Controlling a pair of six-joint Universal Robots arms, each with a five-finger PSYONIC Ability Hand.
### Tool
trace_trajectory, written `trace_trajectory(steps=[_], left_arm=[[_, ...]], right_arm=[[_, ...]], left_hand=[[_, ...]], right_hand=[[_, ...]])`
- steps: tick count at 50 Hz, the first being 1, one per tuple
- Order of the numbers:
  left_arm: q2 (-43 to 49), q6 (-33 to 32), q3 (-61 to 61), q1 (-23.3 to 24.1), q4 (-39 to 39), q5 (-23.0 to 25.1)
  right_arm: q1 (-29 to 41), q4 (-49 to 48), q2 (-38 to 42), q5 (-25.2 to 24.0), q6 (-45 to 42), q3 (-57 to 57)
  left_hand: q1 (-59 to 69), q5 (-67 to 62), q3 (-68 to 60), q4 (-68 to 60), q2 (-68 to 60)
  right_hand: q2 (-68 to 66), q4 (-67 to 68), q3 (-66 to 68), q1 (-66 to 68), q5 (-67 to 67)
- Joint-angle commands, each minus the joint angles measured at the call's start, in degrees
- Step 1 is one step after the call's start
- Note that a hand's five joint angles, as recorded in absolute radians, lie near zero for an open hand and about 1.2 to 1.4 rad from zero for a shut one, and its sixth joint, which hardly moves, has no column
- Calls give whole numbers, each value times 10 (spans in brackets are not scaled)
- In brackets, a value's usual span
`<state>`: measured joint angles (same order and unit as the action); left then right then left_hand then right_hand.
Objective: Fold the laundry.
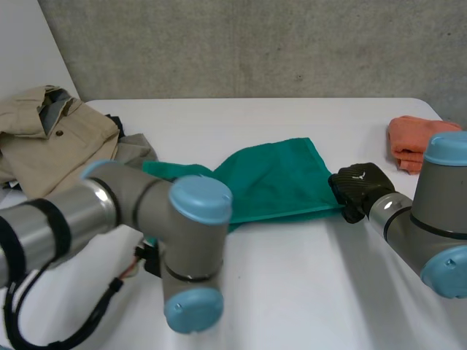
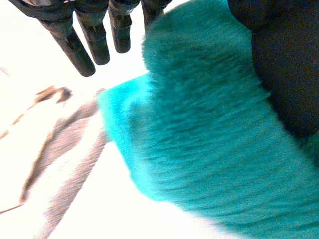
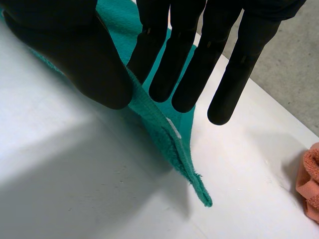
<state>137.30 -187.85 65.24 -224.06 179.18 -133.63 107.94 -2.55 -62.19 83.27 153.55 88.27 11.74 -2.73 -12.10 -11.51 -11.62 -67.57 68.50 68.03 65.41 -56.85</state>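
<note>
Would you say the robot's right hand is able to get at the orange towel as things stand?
Probably, once it lets go: the right hand is pinching a corner of the green cloth. Only bare table lies between it and the orange towel.

Table front free; beige clothes, orange cloth flank.

The left arm and right arm are grey metal tubes with round light-blue caps on the joints. Black bands wrap the left one. The right hand is black, woven-looking, with a small white mark. Its fingers are long, smooth and round-tipped.
</note>
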Motion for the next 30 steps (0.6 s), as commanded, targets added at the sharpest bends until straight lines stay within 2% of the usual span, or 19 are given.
trace_trajectory(steps=[1,6,8,14,16,22,26,30], left_arm=[[-65,-24,60,-68,27,-28],[-91,-78,106,-108,67,-7],[-94,-105,119,-122,82,10],[-118,-170,155,-149,96,89],[-144,-172,170,-152,95,119],[-263,-175,194,-157,71,209],[-375,-174,177,-169,34,274],[-425,-177,144,-175,-26,335]], right_arm=[[-5,-2,0,-2,-1,-5],[-10,0,0,-1,-1,-13],[-11,0,0,0,-1,-17],[-14,4,-6,1,-4,-31],[-18,10,-14,1,-8,-39],[-36,58,-72,1,-47,-89],[-60,140,-135,1,-78,-174],[-75,243,-160,-2,-86,-267]], left_hand=[[-17,27,21,15,16],[-7,17,11,5,6],[63,-53,-60,-66,-64],[479,-469,-475,-481,-480],[682,-672,-678,-684,-683],[683,-673,-679,-685,-684],[683,-673,-679,-685,-684],[683,-673,-679,-685,-684]], right_hand=[[-124,115,120,146,-131],[-124,115,120,146,-131],[-124,115,120,146,-131],[-124,115,120,146,-131],[-124,115,120,146,-131],[-124,115,120,146,-131],[-124,115,120,146,-131],[-124,115,120,146,-131]])
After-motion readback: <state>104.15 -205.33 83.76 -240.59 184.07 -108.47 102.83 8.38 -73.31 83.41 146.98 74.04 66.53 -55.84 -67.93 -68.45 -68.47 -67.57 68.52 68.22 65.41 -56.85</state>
